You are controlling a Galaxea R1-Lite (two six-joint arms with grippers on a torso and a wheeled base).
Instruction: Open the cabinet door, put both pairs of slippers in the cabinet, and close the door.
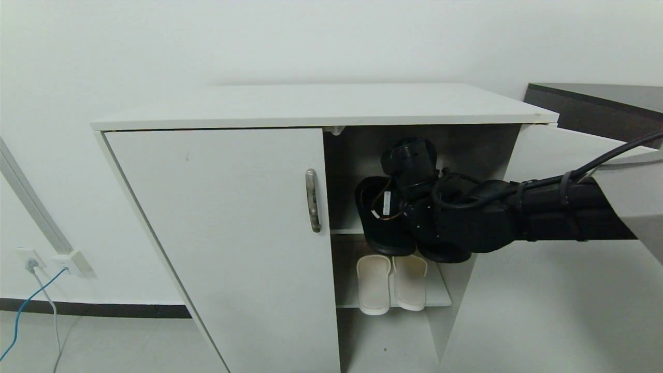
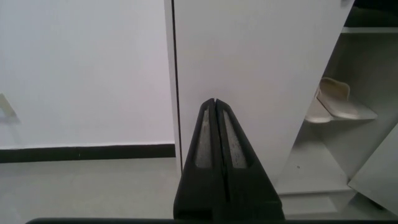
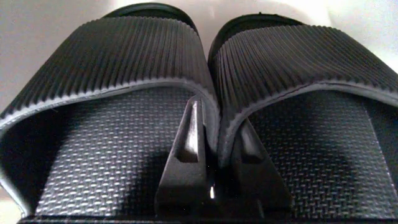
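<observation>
The white cabinet [image 1: 321, 106] has its right door [image 1: 549, 155] swung open and its left door [image 1: 217, 233] closed. My right arm reaches into the open half. In the right wrist view my right gripper [image 3: 214, 168] is shut on the inner edges of the black slippers [image 3: 124, 74], pinching both together. The black slippers [image 1: 380, 228] hang tilted at the front edge of the upper shelf. A pair of white slippers [image 1: 391, 282] [image 2: 339, 102] lies side by side on the lower shelf. My left gripper [image 2: 215, 106] is shut on nothing, low in front of the closed door.
The closed door carries a metal handle [image 1: 312, 200] at its inner edge. A wall socket [image 1: 31, 261] with a blue cable sits low on the left. A dark desk [image 1: 595, 109] stands behind the cabinet on the right. Open floor lies in front.
</observation>
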